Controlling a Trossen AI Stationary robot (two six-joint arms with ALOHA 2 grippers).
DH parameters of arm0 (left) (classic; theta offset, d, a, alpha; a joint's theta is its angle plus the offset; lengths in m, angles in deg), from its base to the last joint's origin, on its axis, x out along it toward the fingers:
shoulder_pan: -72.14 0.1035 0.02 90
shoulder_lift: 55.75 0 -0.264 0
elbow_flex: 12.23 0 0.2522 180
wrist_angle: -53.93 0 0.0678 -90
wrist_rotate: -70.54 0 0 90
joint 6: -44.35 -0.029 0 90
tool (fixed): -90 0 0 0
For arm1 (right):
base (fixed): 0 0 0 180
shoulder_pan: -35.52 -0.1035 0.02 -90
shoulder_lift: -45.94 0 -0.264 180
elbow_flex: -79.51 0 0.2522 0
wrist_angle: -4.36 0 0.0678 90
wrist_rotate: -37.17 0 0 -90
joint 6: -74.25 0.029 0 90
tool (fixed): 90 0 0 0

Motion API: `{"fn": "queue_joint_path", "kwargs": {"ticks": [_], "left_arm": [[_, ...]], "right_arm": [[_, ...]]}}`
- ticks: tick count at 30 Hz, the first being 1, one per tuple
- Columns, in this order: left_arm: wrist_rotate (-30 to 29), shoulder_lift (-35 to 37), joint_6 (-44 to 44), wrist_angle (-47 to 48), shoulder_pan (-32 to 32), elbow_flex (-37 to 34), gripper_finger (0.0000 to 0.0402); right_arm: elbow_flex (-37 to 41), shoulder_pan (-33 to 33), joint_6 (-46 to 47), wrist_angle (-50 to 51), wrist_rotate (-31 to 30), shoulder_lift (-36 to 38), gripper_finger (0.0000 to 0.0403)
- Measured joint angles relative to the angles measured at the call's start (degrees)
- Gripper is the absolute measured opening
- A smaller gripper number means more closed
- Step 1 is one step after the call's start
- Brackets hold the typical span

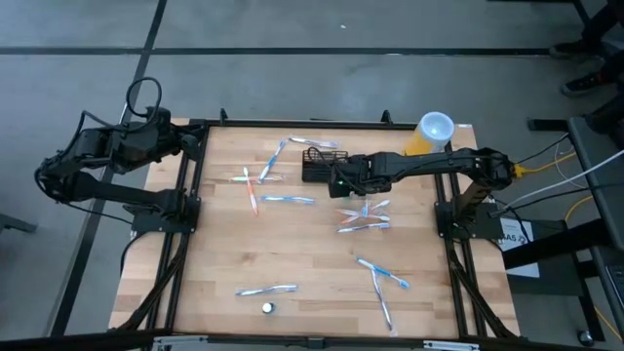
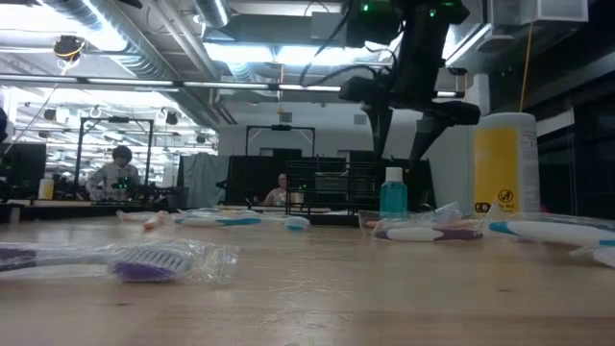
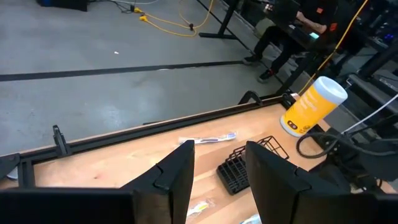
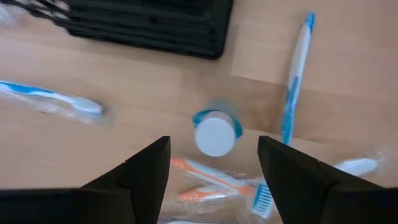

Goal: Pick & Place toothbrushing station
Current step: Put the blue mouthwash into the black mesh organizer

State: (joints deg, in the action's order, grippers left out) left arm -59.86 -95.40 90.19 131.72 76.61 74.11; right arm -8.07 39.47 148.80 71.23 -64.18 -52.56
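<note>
Wooden tabletop (image 1: 224, 244): toothbrushing station (image 1: 318, 168) sits upper centre in the high view, long axis left-right. Right pincer (image 1: 338, 181), spread wide and empty, is placed just lower-right of it. Left arm is parked far left.

My right arm reaches in from the bench's right edge, stretched almost straight across the far half toward the middle. My right pincer (image 1: 336, 178) hangs above the bench top, pointing down, its two dark fingers (image 4: 146, 171) spread wide with nothing between them. My left arm is folded back outside the bench's far left corner, elbow bent, well clear of the wood. My left pincer (image 3: 221, 174) faces across the far edge, fingers parted and empty.
</note>
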Motion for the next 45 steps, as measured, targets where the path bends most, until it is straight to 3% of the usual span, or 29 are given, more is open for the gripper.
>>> {"fn": "queue_joint_path", "kwargs": {"ticks": [14, 26, 35, 45], "left_arm": [[0.0, 0.0, -0.1, 0.0, 0.0, 0.0, 0.0139], [0.0, 0.0, -0.1, 0.0, 0.0, 0.0, 0.0139], [0.0, 0.0, -0.1, 0.0, 0.0, 0.0, 0.0139], [0.0, 0.0, -0.1, 0.0, 0.0, 0.0, 0.0139]], "right_arm": [[0.0, -0.1, 1.5, -1.7, 0.4, -3.1, 0.0236], [0.0, -0.1, 2.0, -2.1, -0.9, -3.1, 0.0173], [0.0, -0.1, 2.8, -2.1, -1.3, -3.1, 0.0094], [-2.6, -0.3, 1.6, -3.6, 1.4, -3.1, 0.0092]]}}
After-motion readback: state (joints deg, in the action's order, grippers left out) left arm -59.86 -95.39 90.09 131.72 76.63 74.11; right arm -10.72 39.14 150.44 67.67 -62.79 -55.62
